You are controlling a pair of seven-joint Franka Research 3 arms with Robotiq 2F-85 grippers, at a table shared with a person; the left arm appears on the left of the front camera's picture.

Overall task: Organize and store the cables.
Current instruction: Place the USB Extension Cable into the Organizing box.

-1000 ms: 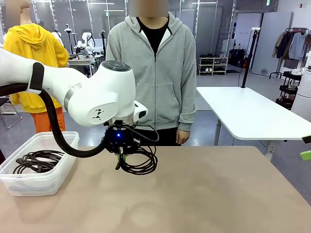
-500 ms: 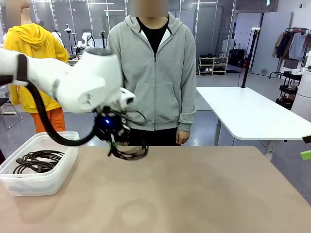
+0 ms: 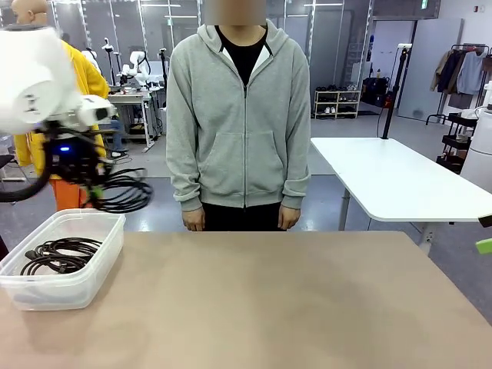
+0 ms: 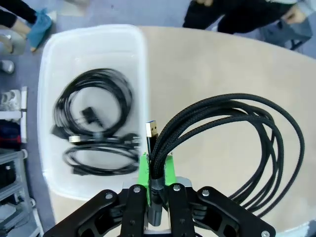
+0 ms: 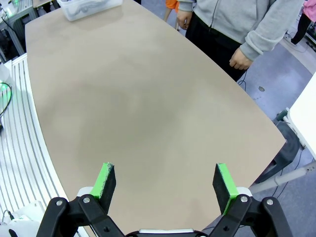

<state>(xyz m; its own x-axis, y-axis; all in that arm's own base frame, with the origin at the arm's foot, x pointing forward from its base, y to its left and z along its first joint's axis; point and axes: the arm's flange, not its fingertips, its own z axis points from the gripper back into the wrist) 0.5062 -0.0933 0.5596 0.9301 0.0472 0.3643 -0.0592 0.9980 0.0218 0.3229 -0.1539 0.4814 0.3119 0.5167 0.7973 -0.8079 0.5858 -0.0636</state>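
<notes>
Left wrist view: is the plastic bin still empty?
No, the clear bin already holds coiled black cables, while the left gripper grips another cable bundle.

Tabletop [image 3: 292, 300] lies bare; a bin [image 3: 92, 277] holding cables [image 3: 58, 255] blocks its left end.

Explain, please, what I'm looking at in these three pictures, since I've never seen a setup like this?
Two robot arms share a tan table with a person in a grey hoodie. The front picture looks across the table at that person. The other two come from cameras on each arm's wrist, looking along its claw. The left claw is shut on a coiled black cable, held in the air near a clear plastic bin that already holds other coiled cables. The right claw is open and empty above the bare tabletop.
</notes>
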